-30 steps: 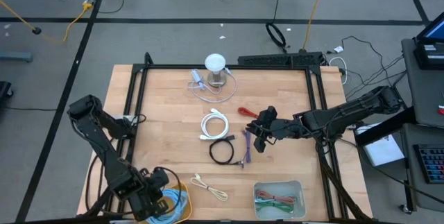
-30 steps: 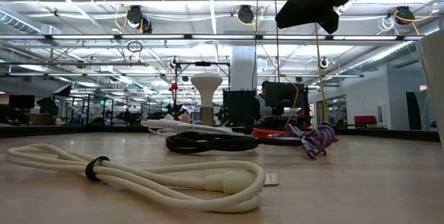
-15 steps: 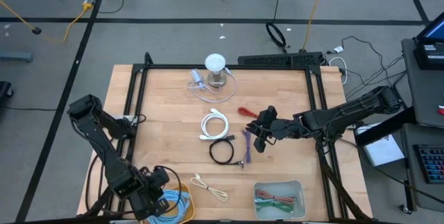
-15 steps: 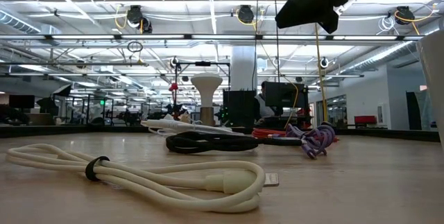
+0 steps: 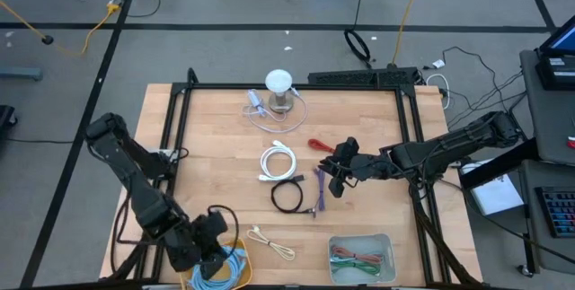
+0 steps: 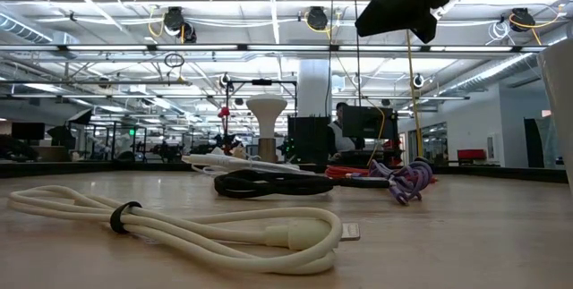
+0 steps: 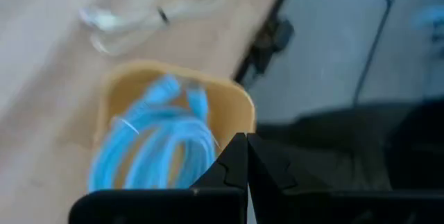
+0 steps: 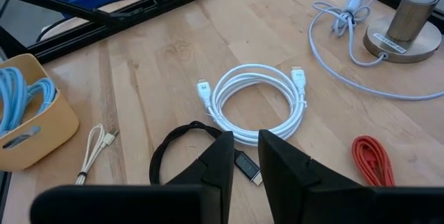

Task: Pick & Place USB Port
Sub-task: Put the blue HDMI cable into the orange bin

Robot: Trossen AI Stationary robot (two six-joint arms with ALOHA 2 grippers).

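Note:
Several coiled cables lie on the wooden table: a white one (image 5: 278, 162) (image 8: 260, 102), a black one (image 5: 287, 196) (image 8: 180, 148), a purple one (image 5: 319, 191), a red one (image 5: 322, 146) (image 8: 374, 158) and a thin beige one (image 5: 271, 242) (image 6: 179, 222). My right gripper (image 5: 337, 178) (image 8: 248, 148) hovers above the table between the red and purple cables, fingers a narrow gap apart, touching nothing. My left gripper (image 5: 208, 238) (image 7: 246, 144) is shut and empty at the near left corner, above a yellow bin (image 7: 236, 102) of blue cable (image 7: 159, 148).
A white round-topped stand (image 5: 280, 92) with a pale cable looped around it sits at the far edge. A grey-green bin (image 5: 361, 259) with red and green cables stands at the near edge. A black frame (image 5: 409, 146) runs along the table's sides.
My left arm has swung, carrying its shut gripper a little toward the table's right above the yellow bin. My right arm and the cables have kept still.

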